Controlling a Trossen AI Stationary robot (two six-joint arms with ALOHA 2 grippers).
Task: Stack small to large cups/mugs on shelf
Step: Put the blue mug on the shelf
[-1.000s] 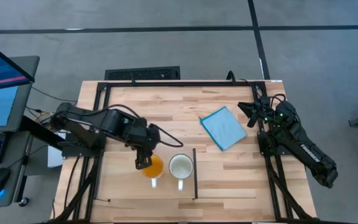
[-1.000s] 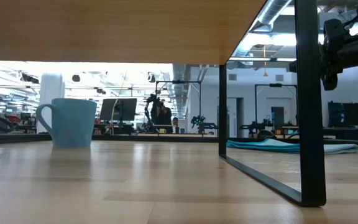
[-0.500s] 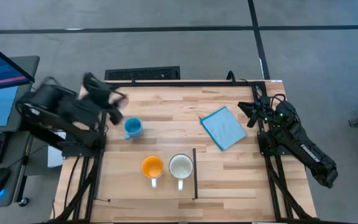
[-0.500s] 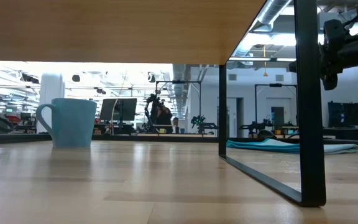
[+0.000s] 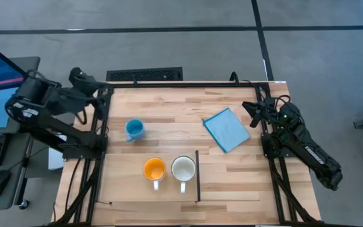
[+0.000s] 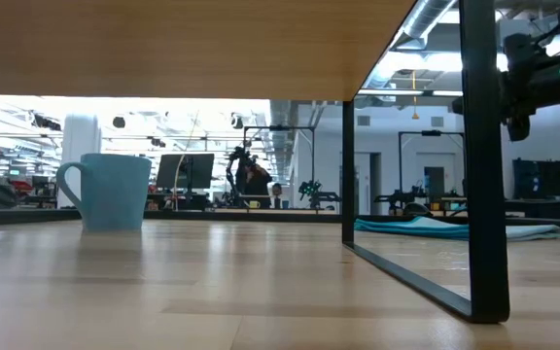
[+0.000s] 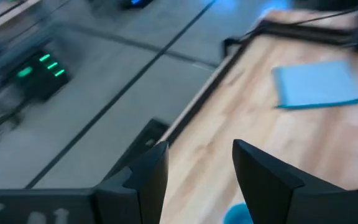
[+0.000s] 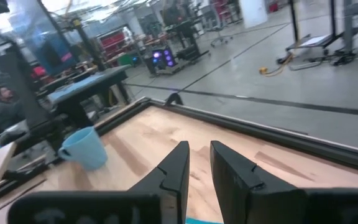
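The orange mug (image 5: 154,169) and the white mug (image 5: 183,168) stand upright side by side on the shelf (image 5: 125,189), just left of its thin black edge strip (image 5: 198,176), with their handles toward the near edge. The light blue mug (image 5: 133,129) stands upright on the table beyond the shelf; it also shows in the low view (image 6: 110,192). My left gripper (image 5: 98,92) is open and empty at the table's far left corner. My right gripper (image 5: 253,115) is partly open and empty at the right edge, beside the blue cloth (image 5: 227,129).
The flat blue cloth lies at the back right and also shows in the left wrist view (image 7: 319,84). In the low view the shelf board (image 6: 163,49) is raised on black legs (image 6: 482,156). A black frame (image 5: 169,84) runs round the table. Bare wood lies between the blue mug and the cloth.
My left gripper has drawn back from over the orange mug, going up and toward the table's far left corner. The orange mug stays where it was beside the white mug. The light blue mug, hidden by the arm before, now shows.
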